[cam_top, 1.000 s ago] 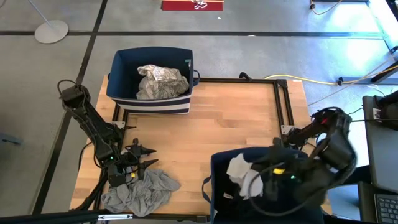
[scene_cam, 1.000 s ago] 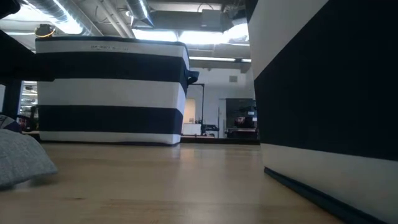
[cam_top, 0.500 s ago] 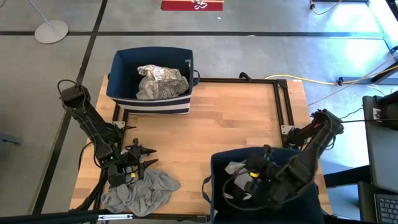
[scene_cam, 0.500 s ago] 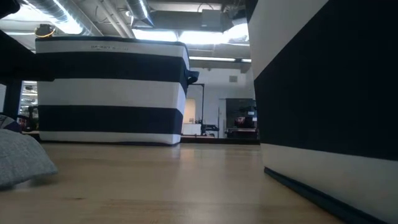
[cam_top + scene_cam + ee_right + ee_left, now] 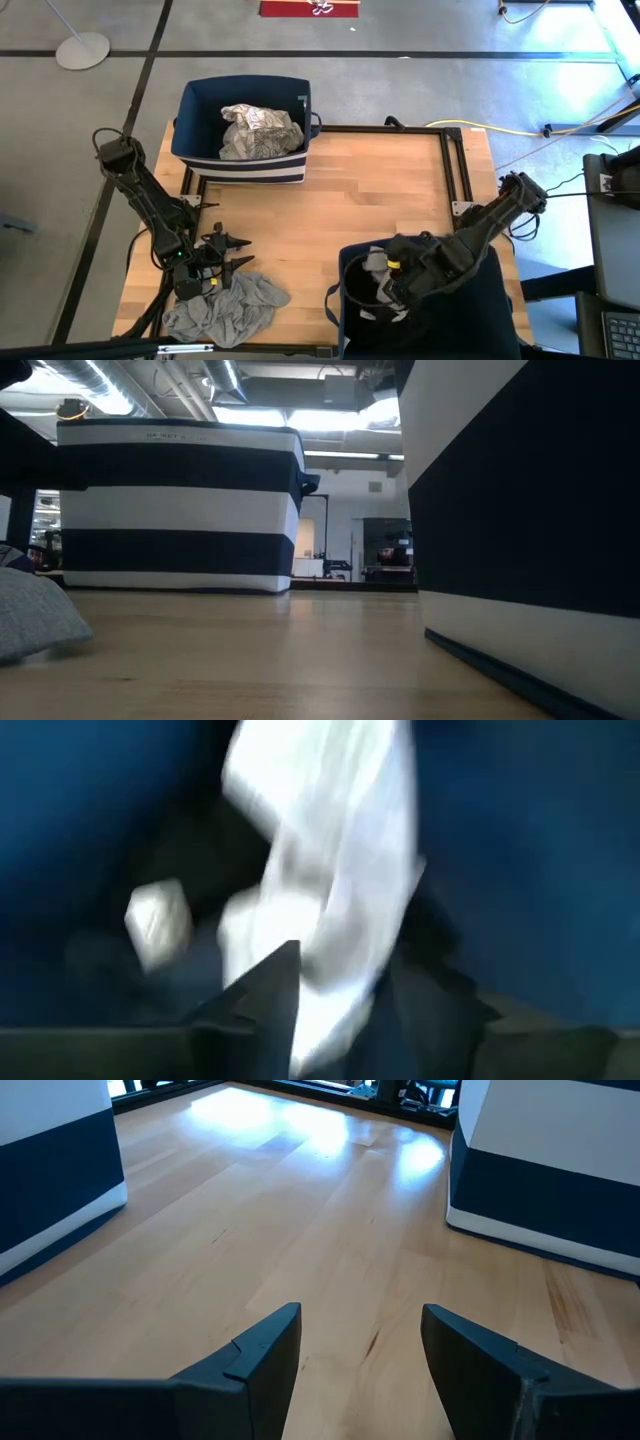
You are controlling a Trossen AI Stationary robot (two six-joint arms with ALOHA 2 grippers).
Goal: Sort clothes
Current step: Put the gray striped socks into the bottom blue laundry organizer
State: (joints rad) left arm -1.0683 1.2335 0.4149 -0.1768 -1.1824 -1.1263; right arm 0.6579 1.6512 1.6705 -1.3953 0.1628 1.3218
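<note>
Inside the near bin (image 5: 345,300), the right gripper (image 5: 385,283), fingers parting, is releasing a white garment (image 5: 320,890); cloth is risking snagging on a finger (image 5: 265,1005) and lifting out.

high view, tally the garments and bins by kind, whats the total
navy bins: 2 (far bin, near bin)
garments: 3 (patterned white one in far bin, grey one on table, white one in near bin)
total: 5
</note>
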